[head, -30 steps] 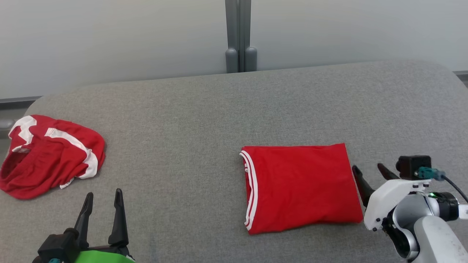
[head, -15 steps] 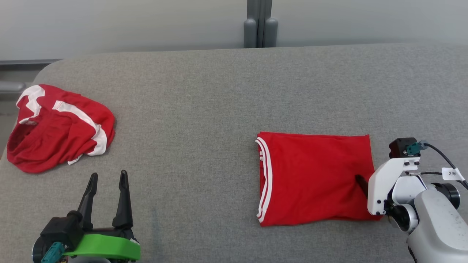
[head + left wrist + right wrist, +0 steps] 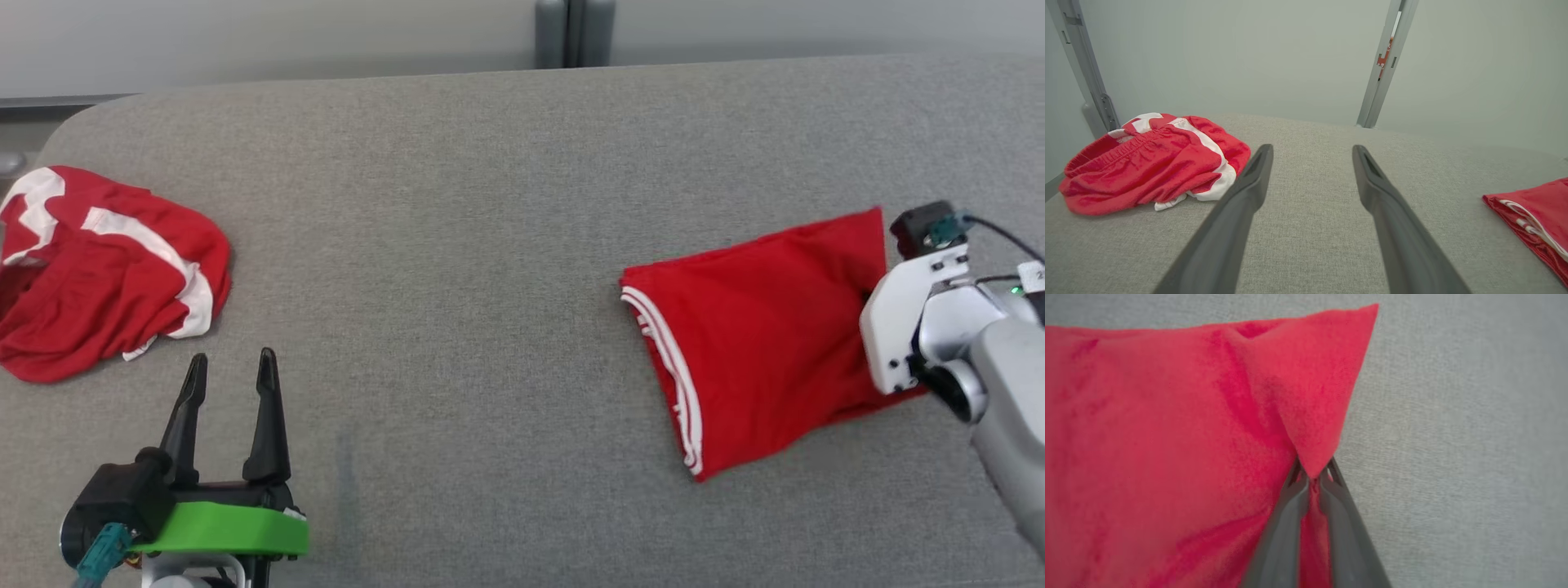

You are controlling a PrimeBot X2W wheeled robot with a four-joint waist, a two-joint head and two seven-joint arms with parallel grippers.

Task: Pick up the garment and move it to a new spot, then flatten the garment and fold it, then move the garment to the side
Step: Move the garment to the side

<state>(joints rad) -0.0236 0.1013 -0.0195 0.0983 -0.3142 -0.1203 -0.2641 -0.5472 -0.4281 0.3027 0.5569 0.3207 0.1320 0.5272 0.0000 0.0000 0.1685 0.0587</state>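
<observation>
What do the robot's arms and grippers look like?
Left gripper: two long, dark tapered fingers on a black base with a green collar and teal connector. Right gripper: same dark fingers, white bracket, silver-grey forearm, black camera with teal plug, black cable.

The head camera is looking down from above across the grey counter (image 3: 457,204). The left wrist camera is sitting low, facing along the left hand (image 3: 1312,151) toward the wall (image 3: 1290,53), sharing the crumpled shorts (image 3: 1151,163) and the folded garment (image 3: 1535,204) with the head view. The right wrist camera is looking from very close at that garment's corner.
</observation>
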